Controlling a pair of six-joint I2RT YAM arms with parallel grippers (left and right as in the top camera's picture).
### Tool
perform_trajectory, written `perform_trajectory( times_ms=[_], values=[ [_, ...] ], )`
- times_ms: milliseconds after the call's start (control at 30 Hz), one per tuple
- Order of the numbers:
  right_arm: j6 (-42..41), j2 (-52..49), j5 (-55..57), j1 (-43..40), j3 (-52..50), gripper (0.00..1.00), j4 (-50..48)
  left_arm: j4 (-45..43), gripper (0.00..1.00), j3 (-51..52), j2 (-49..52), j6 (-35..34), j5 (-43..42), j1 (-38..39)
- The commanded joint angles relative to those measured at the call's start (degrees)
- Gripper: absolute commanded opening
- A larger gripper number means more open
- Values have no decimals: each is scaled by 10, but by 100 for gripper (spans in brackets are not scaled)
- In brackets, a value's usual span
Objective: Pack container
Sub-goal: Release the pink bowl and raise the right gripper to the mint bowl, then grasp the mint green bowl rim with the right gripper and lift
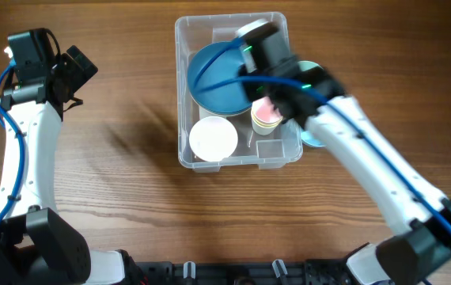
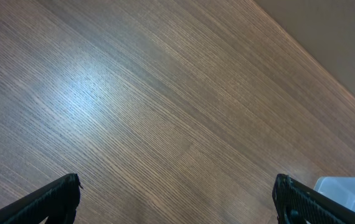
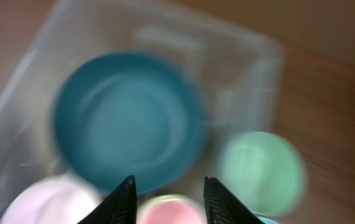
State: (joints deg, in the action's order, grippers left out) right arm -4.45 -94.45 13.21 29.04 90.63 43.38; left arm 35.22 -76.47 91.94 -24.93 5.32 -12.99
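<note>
The clear container (image 1: 180, 95) stands at the table's middle back. It holds a teal bowl (image 1: 214, 79), a white bowl (image 1: 213, 138) and a pink cup in a yellow cup (image 1: 267, 115). My right gripper (image 3: 168, 199) is open above the container, with the pink cup (image 3: 171, 211) showing between and below its fingers. The right wrist view is blurred; the teal bowl (image 3: 127, 124) and the container wall (image 3: 255, 53) show there. My left gripper (image 1: 81, 67) is open and empty at the far left over bare wood (image 2: 177, 202).
A pale green round thing (image 3: 261, 171) lies on the table just outside the container's right wall, partly under my right arm in the overhead view (image 1: 314, 141). A corner of the container (image 2: 345, 190) shows in the left wrist view.
</note>
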Motion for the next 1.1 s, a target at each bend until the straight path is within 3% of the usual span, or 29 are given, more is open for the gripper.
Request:
perform_trajectory(
  times_ms=[0, 67, 133, 300, 533, 800, 967, 1067],
  values=[
    [-50, 31, 33, -96, 13, 50, 22, 0, 100, -5, 4, 0, 5, -3],
    [-47, 29, 14, -143, 12, 62, 33, 0, 100, -5, 4, 0, 5, -3],
    [-45, 20, -16, -192, 11, 68, 46, 0, 100, -5, 4, 0, 5, -3],
    [-46, -26, -83, -268, 3, 70, 37, 0, 100, -5, 4, 0, 5, -3],
    [-45, -124, -116, -284, -3, 69, 17, 0, 100, -5, 4, 0, 5, -3],
    [-46, -239, -116, -284, -3, 48, -21, 0, 100, -5, 4, 0, 5, -3],
    [-45, -273, -132, -284, -3, 45, -33, 0, 100, -5, 4, 0, 5, -3],
    [-45, -283, -133, -284, -3, 31, -38, 0, 100, -5, 4, 0, 5, -3]
  ],
)
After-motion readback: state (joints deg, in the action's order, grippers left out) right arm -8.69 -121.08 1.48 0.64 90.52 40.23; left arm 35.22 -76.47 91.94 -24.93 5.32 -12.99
